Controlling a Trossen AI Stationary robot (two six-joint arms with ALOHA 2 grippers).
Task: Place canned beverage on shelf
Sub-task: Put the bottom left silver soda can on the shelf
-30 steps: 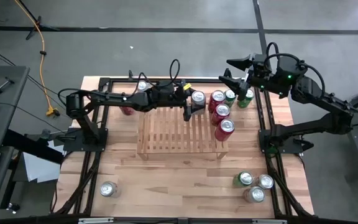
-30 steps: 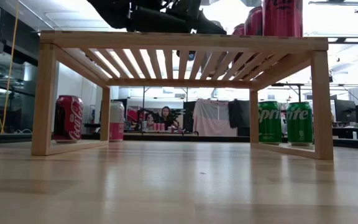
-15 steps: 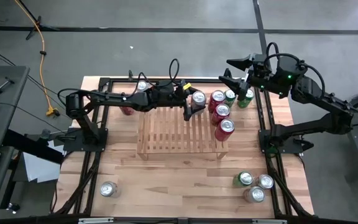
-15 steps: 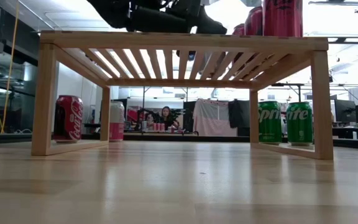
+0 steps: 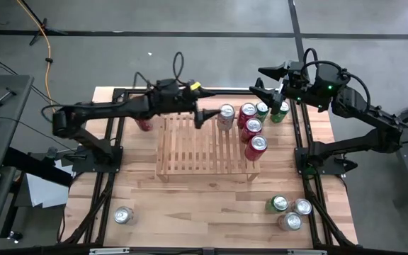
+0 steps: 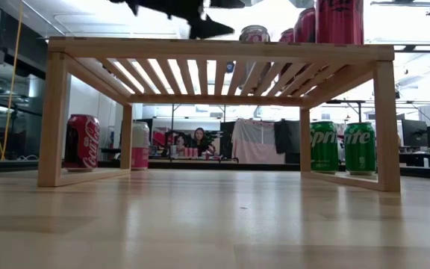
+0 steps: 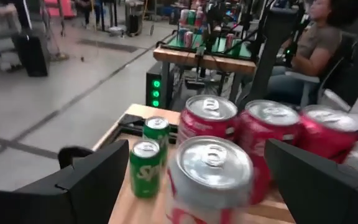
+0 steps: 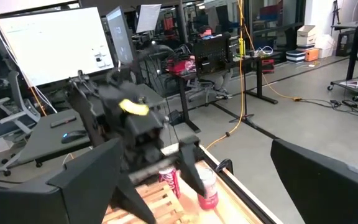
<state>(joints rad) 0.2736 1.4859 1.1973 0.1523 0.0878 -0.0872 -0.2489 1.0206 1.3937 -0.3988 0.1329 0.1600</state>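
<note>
The light wooden slatted shelf (image 5: 190,152) stands mid-table on its short legs; it also shows in the low view (image 6: 222,50). A pale pink can (image 5: 225,115) stands upright on the shelf's far right part. My left gripper (image 5: 202,115) is open and level just left of the can. In the left wrist view its fingers (image 7: 197,149) stand apart on either side of the can (image 7: 210,177) without touching it. Three red cans (image 5: 252,127) stand along the shelf's right end. My right gripper (image 5: 261,81) is open and empty above the table's far right corner.
Two green cans (image 5: 271,110) stand on the table beyond the shelf's right end. A red can (image 5: 144,125) and a pale can (image 5: 163,98) stand at the far left. One silver can (image 5: 123,214) is near left, three cans (image 5: 289,211) near right. A person (image 6: 198,140) sits beyond the table.
My left gripper has let go of the pale pink can and drawn back toward the table's left edge. The can stays upright on the shelf's far right part and now shows clear of the gripper in the low view.
</note>
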